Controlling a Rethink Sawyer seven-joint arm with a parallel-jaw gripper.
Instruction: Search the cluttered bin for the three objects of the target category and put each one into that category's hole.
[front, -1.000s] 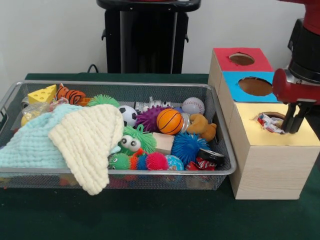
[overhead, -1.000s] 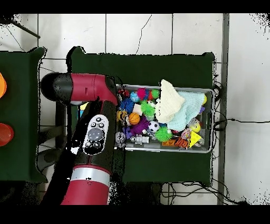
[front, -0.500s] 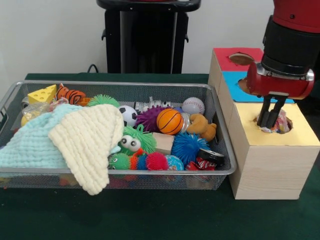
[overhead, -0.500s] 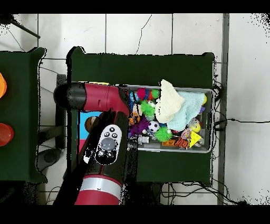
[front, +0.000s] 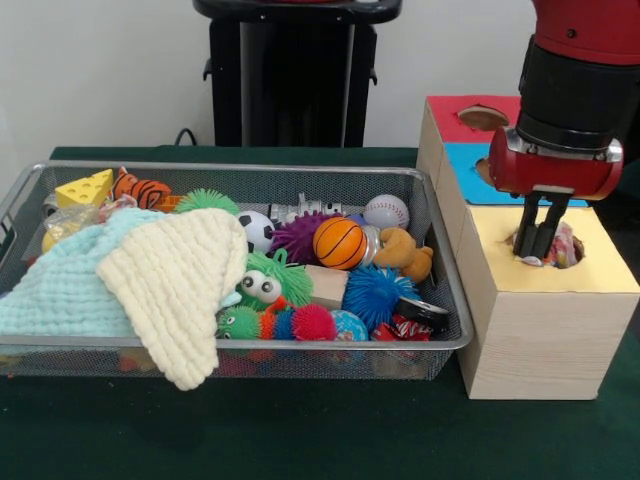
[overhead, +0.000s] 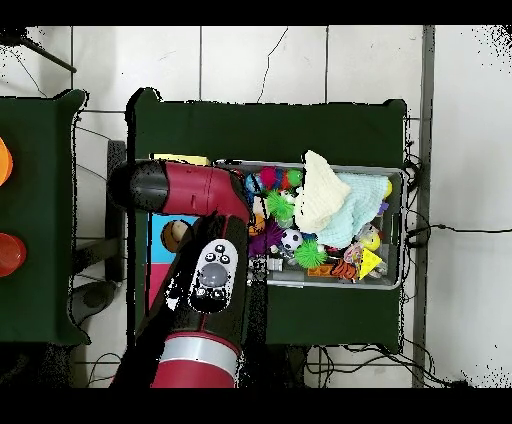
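The wire mesh bin (front: 240, 168) is full of toys and also shows in the overhead view (overhead: 398, 232). The yellow-topped hole (front: 575, 262) is in the nearest wooden box. A crumpled multicolour wrapper (front: 564, 245) sits in that hole, partly sunk. My gripper (front: 536, 252) hangs straight down over the hole's left part, shut, its tips against the wrapper's left side. In the overhead view my arm (overhead: 205, 290) hides the gripper and the hole. Another crinkly clear wrapper (front: 70, 216) lies at the bin's far left, by the cloths.
A blue-topped hole (front: 512, 172) and a red-topped hole (front: 483, 117) lie behind the yellow one. Cream (front: 180, 285) and mint (front: 60, 290) knitted cloths cover the bin's left half. Spiky balls, a basketball (front: 340, 243) and a baseball (front: 386, 211) fill the right half.
My gripper moved left from the hole's right side to over the hole. The wrapper went from the hole's left rim down into the hole, towards its right side.
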